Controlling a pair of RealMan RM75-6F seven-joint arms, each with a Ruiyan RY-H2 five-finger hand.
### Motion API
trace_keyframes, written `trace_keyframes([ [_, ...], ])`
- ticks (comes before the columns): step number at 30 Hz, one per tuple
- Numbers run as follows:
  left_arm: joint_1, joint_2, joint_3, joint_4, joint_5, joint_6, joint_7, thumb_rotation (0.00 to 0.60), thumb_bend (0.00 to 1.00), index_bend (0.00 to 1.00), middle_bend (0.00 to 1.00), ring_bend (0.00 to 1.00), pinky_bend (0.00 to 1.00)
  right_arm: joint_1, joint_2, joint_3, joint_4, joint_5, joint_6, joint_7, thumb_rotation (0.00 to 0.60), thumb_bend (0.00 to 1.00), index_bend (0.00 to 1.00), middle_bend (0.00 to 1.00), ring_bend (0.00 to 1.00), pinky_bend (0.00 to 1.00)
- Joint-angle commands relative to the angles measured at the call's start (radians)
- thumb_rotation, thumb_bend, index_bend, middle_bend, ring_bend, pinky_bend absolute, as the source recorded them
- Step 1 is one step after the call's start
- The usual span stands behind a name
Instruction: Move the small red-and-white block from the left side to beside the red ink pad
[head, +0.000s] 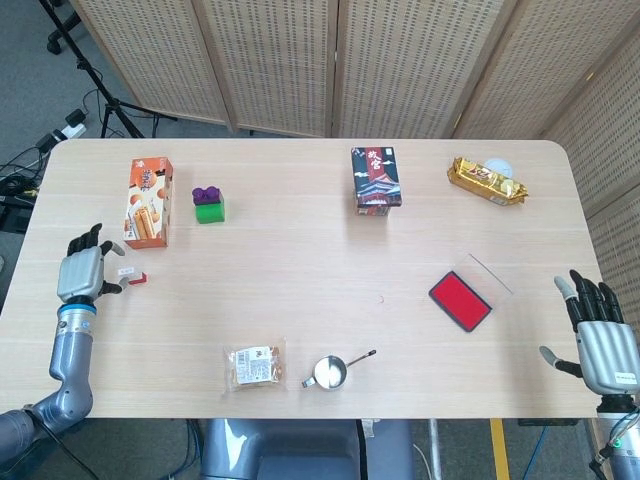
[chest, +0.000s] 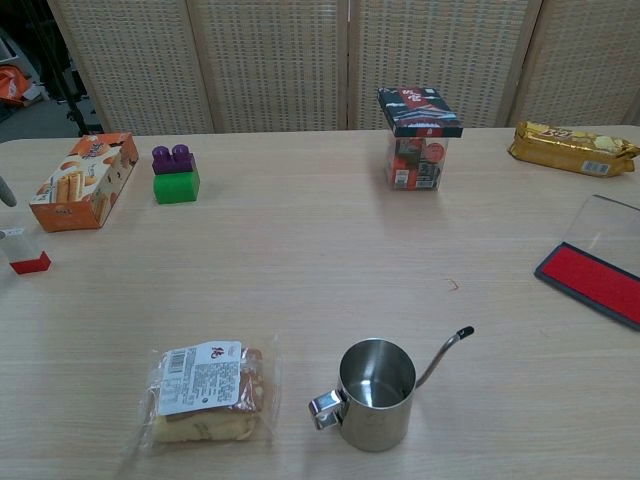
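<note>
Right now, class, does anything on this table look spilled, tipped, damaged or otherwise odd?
Nothing stands out. The orange snack box lies flat, the steel pitcher stands upright, the red ink pad sits open with its clear lid beside it. The left hand hovers by the red-and-white block.

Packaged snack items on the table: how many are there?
3: orange biscuit box far left, gold crinkly snack packet far right, clear-wrapped cake slice near front edge. The dark patterned box has unclear contents.
</note>
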Motion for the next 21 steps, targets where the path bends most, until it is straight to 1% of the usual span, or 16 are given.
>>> trace_keyframes([
  [1, -0.011, -0.026, -0.002, 0.039, -0.020, -0.013, 0.003, 0.600, 0.27, 0.43, 0.00, 0.00, 0.00, 0.000, 0.002, 0.000, -0.001, 0.001, 0.000, 0.002, 0.600, 0.00, 0.00, 0.00, 0.00, 0.00],
  [4, -0.021, -0.052, 0.000, 0.085, -0.033, -0.031, 0.005, 0.600, 0.27, 0.43, 0.00, 0.00, 0.00, 0.000, 0.004, 0.000, -0.001, 0.005, -0.004, 0.008, 0.600, 0.00, 0.00, 0.00, 0.00, 0.00],
  [9, -0.025, -0.070, 0.005, 0.113, -0.032, -0.041, 0.001, 0.600, 0.27, 0.44, 0.00, 0.00, 0.00, 0.001, 0.005, 0.001, 0.000, 0.008, -0.007, 0.011, 0.600, 0.00, 0.00, 0.00, 0.00, 0.00],
  [15, -0.034, -0.096, 0.009, 0.149, -0.024, -0.053, -0.003, 0.600, 0.30, 0.50, 0.00, 0.00, 0.00, 0.003, 0.006, 0.003, 0.002, 0.016, -0.015, 0.018, 0.600, 0.00, 0.00, 0.00, 0.00, 0.00],
  [21, -0.038, -0.105, 0.007, 0.159, -0.041, -0.050, 0.020, 0.600, 0.32, 0.53, 0.00, 0.00, 0.00, 0.006, 0.008, 0.003, 0.004, 0.021, -0.021, 0.029, 0.600, 0.00, 0.00, 0.00, 0.00, 0.00],
])
